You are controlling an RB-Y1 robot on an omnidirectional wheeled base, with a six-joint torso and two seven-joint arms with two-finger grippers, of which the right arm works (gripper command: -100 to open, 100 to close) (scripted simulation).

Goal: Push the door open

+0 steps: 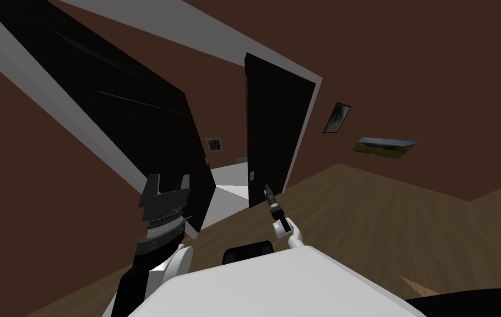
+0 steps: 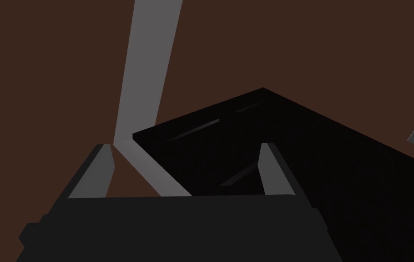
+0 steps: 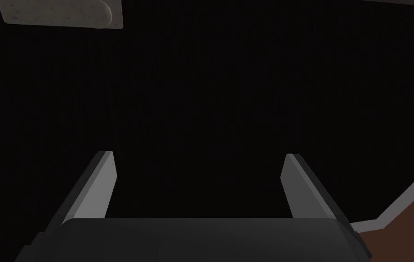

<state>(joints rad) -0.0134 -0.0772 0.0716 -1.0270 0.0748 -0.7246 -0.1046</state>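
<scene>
Right pincer (image 3: 199, 153) wide, facing black door (image 3: 210, 91) near handle (image 3: 56, 12) — grey frame (image 3: 406, 200) beside, left pincer (image 2: 185, 145) wide.

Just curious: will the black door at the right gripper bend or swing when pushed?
Likely swings: the black door looks a flat rigid slab in a grey frame, ajar. Its smooth face may let the right gripper slip.

You get dim pictures. The near door (image 1: 134, 121) looks almost black, with thin pale streaks of shine. The pale floor (image 1: 227, 179) past it is brightest. Walls (image 1: 409, 66) lean and spread at your head view's corners.
</scene>
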